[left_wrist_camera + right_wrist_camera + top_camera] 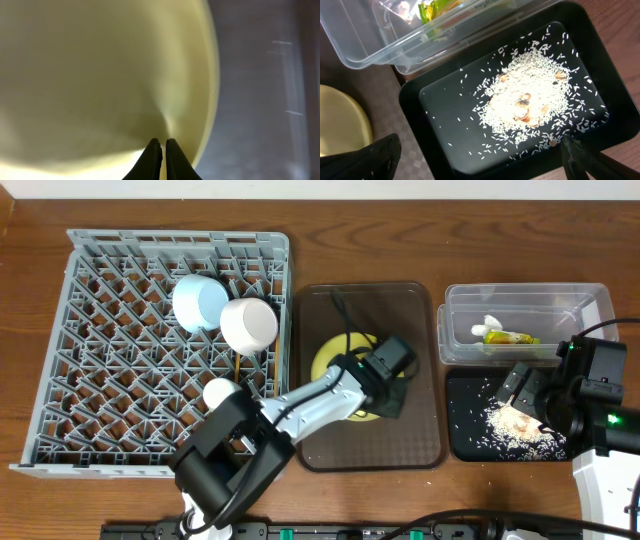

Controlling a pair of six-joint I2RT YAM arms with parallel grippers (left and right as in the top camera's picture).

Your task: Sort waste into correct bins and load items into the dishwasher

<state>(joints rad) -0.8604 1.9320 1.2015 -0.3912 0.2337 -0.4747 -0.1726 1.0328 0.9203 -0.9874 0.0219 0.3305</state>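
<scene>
Yellow round plate (328, 362) lies on the brown serving tray (412, 330); we note the left end effector (163, 141) pinched shut on its rim, grey lattice dish rack (120, 370) leftward; right end effector (526, 386) wide, empty

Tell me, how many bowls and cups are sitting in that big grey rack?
3: a light blue bowl toward the rack's top, a white bowl beside it, and a small white cup lower down by the left arm, which could hide more.
</scene>
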